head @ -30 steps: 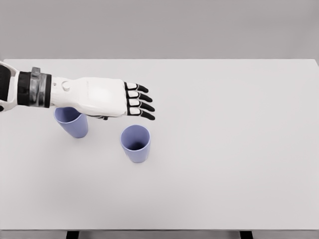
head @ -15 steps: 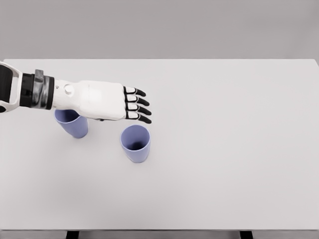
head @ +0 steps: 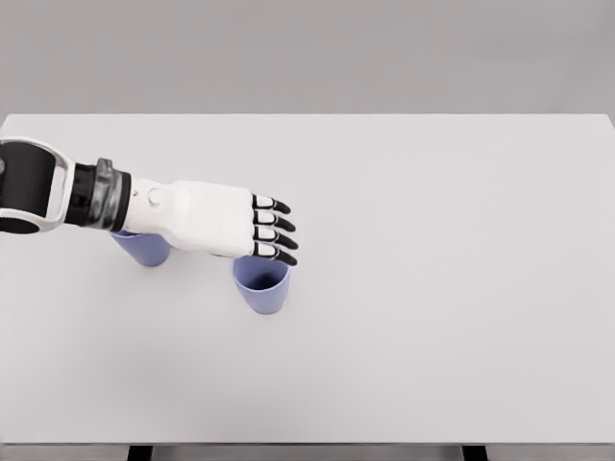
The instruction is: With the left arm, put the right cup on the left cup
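1. On the white table (head: 432,288) stand two light purple cups, both upright with their open tops facing up.
2. The right cup (head: 262,286) stands left of the table's middle, a bit nearer the front edge than the other cup.
3. The left cup (head: 144,248) stands near the right cup, off to its left and a little farther back. The two cups do not touch.
4. The left arm (head: 58,184) comes in from the left edge of the picture. It has a black part, then a grey wrist ring, then a white part.
5. The left hand (head: 216,219) is white with black fingertips. Its back faces up.
6. The hand lies over the space between the two cups. It hides the top of the left cup and the back rim of the right cup.
7. The fingers (head: 274,230) are stretched out nearly straight and lie close side by side. They point to the right.
8. The fingertips are right over the back edge of the right cup's rim. The picture does not show whether they touch it.
9. The fingers are not wrapped around either cup, and the hand holds nothing.
10. The thumb is hidden under the hand.
11. The dark inside of the right cup shows just below the fingertips.
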Motion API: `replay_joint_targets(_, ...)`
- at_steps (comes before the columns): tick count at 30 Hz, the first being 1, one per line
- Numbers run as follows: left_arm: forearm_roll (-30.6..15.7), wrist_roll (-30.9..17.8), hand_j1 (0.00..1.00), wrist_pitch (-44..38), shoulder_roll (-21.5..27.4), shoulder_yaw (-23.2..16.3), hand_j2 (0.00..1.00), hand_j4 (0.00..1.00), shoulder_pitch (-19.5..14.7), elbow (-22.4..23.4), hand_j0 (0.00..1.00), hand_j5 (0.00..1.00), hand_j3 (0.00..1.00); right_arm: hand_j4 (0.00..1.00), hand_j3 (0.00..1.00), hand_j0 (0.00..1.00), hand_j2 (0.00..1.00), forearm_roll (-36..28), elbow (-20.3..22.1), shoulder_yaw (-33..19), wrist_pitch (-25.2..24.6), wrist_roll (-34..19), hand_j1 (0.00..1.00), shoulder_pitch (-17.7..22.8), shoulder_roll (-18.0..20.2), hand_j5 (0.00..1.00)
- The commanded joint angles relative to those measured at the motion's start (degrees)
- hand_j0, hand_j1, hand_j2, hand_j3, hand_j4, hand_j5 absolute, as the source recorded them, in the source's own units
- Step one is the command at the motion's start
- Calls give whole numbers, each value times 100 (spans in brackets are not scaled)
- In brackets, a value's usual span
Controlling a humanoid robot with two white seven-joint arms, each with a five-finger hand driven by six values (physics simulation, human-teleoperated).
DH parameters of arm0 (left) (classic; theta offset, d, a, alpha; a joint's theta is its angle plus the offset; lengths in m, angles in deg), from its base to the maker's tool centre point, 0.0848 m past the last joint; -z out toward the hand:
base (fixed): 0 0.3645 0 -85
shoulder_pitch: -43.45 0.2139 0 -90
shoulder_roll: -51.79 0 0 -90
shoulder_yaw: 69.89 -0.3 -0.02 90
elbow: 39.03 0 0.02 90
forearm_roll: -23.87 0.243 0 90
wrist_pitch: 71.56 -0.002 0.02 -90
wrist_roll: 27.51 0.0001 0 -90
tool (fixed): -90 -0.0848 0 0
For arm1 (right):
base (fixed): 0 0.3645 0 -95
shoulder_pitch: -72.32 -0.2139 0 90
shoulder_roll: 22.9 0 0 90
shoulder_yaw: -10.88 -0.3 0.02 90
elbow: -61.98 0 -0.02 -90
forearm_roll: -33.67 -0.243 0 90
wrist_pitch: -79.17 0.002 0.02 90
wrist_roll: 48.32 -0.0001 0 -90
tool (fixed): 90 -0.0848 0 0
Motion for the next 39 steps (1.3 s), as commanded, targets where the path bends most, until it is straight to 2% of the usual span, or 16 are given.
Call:
replay_joint_targets(1, 19, 3, 99, -7, -3, -56, 99, 99, 0, 0, 99, 99, 99, 100, 100, 100, 100, 6, 0, 0, 0, -1, 100, 9, 0, 100)
replay_joint_targets(21, 124, 3, 99, -7, -178, -100, 99, 99, 141, 0, 99, 99, 99, 100, 100, 100, 100, -2, 0, 0, 0, -1, 100, 9, 0, 100)
replay_joint_targets(33, 449, 3, 100, -7, -222, -91, 100, 100, 316, 9, 100, 100, 100, 100, 100, 100, 100, 6, 0, 0, 0, -1, 100, 0, 0, 100)
replay_joint_targets(39, 458, 3, 100, -7, -310, -91, 100, 100, 325, 9, 100, 100, 100, 100, 100, 100, 100, -2, 0, 0, 0, -1, 100, 0, 0, 100)
